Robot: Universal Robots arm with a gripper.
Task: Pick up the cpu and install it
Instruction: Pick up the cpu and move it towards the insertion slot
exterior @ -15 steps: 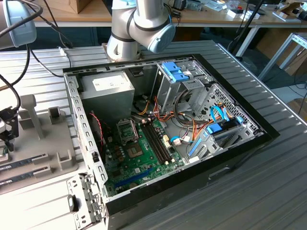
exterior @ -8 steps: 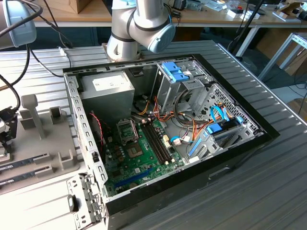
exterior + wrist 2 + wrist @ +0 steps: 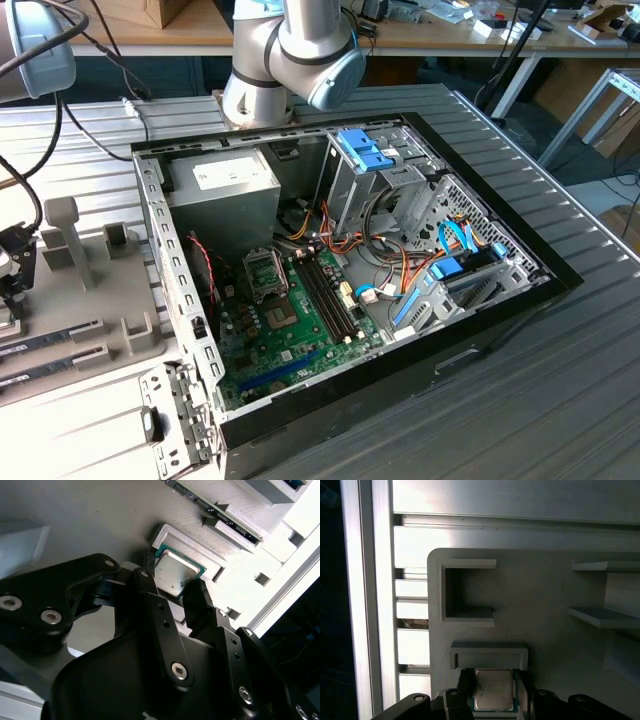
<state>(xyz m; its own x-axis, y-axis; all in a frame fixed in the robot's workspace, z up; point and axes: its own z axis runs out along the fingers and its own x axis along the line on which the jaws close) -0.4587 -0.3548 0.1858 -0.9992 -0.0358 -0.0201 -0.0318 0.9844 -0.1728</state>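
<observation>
Shows, in both wrist views, the gripper (image 3: 170, 582) narrowed to the width of the cpu (image 3: 177, 572), black fingers (image 3: 152, 600) set against two opposite edges and apparently clamped on it, though hard to confirm true contact. Finds the cpu silver top up at the grey holder (image 3: 535, 595), just beside its raised ledge (image 3: 489, 652). Places gripper and holder, in the exterior view, at about nine o'clock from the open computer case (image 3: 480, 330).
</observation>
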